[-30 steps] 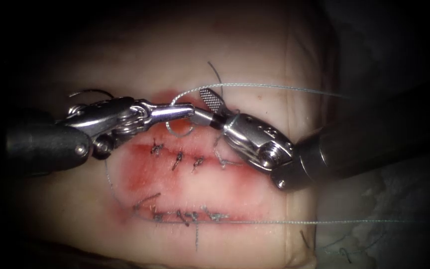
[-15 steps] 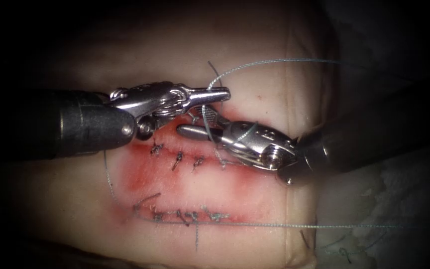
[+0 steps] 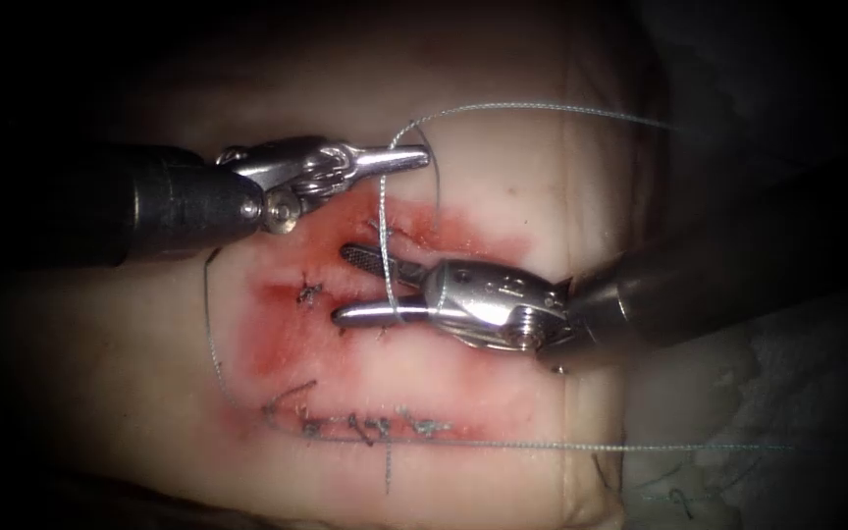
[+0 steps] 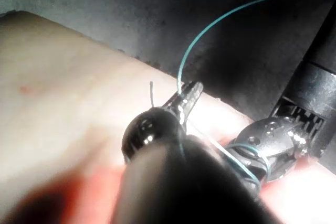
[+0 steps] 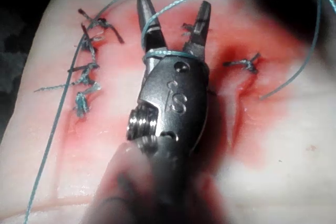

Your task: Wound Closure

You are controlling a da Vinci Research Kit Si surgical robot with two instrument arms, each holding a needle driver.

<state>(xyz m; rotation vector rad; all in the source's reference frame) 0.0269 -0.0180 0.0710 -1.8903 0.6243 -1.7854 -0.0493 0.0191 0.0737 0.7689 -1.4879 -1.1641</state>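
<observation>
While the left tool (image 3: 414,157) pinches the thread (image 3: 542,110) at its closed tips, the right tool (image 3: 345,285) sits with jaws spread, gripping nothing, thread wound around the base of those jaws. No needle seen; cannot tell where it lies. From the left tool's tips the thread runs down across the right tool's open jaws, and another stretch arcs away past the right tool's shaft. The tissue (image 3: 503,196) lies under both tools, red fluid (image 3: 287,344) around the stitched cut (image 3: 350,314) just below the right tool's jaws.

Risk, as judged: the wrap could slide off the open jaws if the thread slackens, or snag at the hinge if pulled hard.

Right wrist view shows the wrap (image 5: 168,53) circling the jaw base plainly. Left wrist view shows the pinch at the tips (image 4: 190,92).
</observation>
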